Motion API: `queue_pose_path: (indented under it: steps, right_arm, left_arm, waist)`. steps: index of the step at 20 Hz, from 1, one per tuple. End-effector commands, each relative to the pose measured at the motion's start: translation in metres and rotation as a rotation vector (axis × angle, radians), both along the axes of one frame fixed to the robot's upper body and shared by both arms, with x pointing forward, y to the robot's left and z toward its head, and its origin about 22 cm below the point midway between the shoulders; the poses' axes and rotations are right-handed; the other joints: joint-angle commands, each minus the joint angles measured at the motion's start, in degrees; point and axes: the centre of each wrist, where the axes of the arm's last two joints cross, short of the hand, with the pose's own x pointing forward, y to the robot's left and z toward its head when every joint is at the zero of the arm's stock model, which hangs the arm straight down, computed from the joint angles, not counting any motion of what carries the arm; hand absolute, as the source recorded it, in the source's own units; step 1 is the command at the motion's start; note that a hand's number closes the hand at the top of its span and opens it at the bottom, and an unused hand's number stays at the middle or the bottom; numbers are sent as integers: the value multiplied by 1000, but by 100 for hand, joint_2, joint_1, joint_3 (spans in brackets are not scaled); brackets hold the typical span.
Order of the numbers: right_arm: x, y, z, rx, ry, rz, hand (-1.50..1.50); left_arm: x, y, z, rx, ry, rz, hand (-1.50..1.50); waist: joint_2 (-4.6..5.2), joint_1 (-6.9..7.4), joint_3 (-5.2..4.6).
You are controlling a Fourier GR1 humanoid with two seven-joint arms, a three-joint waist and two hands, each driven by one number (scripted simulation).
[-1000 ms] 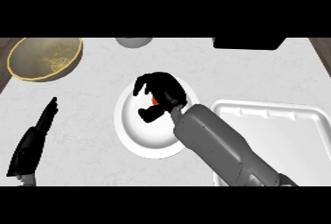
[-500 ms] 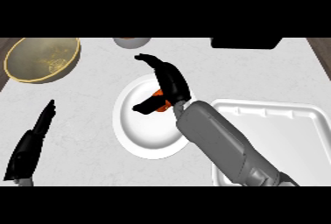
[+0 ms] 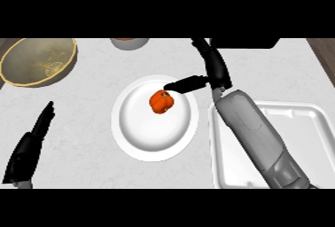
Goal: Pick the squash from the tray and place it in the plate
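You are seeing the squash (image 3: 161, 102) lying in the white plate (image 3: 153, 142) beside the tray (image 3: 307, 146), right hand (image 3: 214, 67) hanging open alongside, left hand (image 3: 33, 142) resting open over the pale counter (image 3: 85, 111).

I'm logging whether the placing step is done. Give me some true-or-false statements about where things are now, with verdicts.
1. The squash lies on the plate. True.
2. The right hand is curled round the squash. False: its fingers are straight, not round it.
3. The squash sits in the tray. False: it is on the plate, left of the tray.
4. The left hand is open near the view's left edge. True.
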Motion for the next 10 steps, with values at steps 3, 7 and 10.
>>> queue_pose_path:
  steps: [3,7,10]
  right_arm:
    - [13,-94,-12,116,-89,-8,-150]
    - [11,-146,-26,87,-110,43,-150]
    - [13,-174,-31,65,-120,43,-150]
  left_arm:
    - [-2,15,14,-1,-18,1,0]
    - [-5,25,12,12,-6,-10,0]
    - [-8,13,0,-3,-11,-3,0]
  waist:
    - [8,27,1]
    - [7,25,-1]
    - [4,30,-3]
